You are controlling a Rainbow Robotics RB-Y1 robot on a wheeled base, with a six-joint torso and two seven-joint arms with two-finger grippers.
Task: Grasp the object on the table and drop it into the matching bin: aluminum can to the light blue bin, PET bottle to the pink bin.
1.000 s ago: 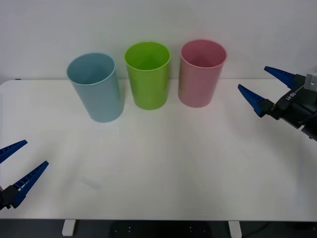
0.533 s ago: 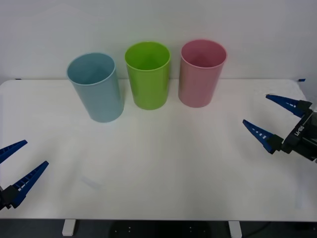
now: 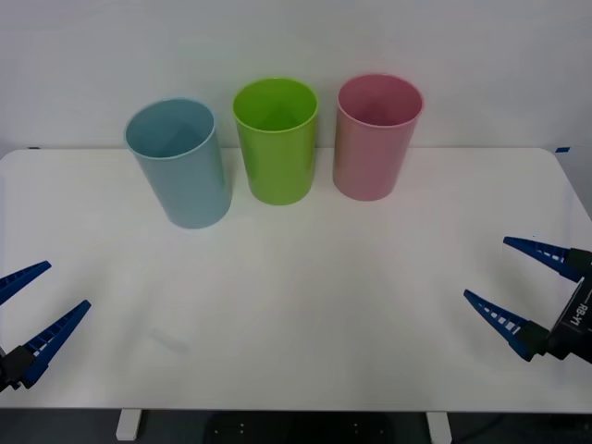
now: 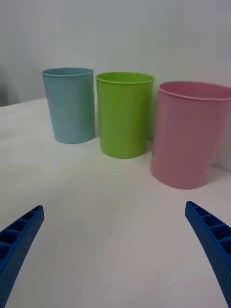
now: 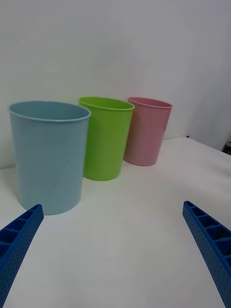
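The object, the PET bottle, is out of view. On the white table (image 3: pixel 296 277) the pink bin (image 3: pixel 375 148) stands upright at the back right and the light blue bin (image 3: pixel 185 171) at the back left. My right gripper (image 3: pixel 486 268) hangs open with nothing in it over the table's front right, well short of the pink bin (image 4: pixel 187 137). My left gripper (image 3: pixel 67 285) is open and holds nothing at the front left edge, facing the light blue bin (image 5: pixel 48 159).
A lime green bin (image 3: pixel 276 143) stands between the two others, close to both. The three bins form a row along the back edge near a white wall. Bare tabletop spreads in front of them.
My right gripper has drawn back from beside the pink bin toward the table's front right, staying open. The left gripper and the bins have not moved.
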